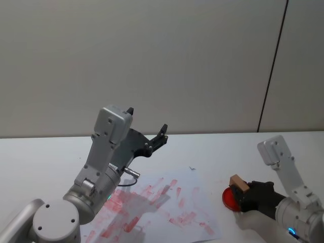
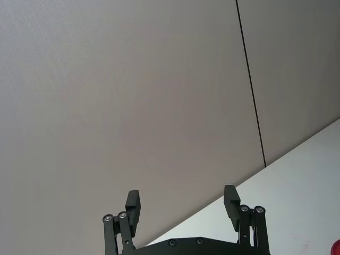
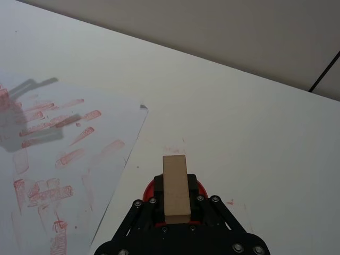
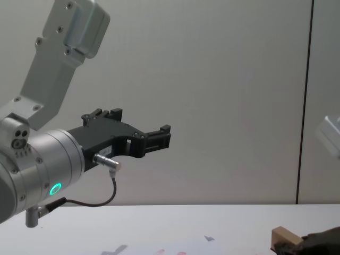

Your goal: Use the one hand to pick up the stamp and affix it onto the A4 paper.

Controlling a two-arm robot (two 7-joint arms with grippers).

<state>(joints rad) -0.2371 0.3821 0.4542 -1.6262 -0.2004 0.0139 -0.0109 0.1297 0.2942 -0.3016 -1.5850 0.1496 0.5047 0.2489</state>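
While over red pad (image 1: 230,198), right pincer (image 1: 246,196) gripping stamp (image 1: 238,183).

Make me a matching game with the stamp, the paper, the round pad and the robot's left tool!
Things:
1. stamp
2. A4 paper
3. round pad
4. left tool

States:
A. red, on the table under the stamp
B. open, raised in the air
C. flat, covered in red marks
D. wooden, gripped by the right tool

Pairs: 1-D, 2-C, 3-A, 4-B
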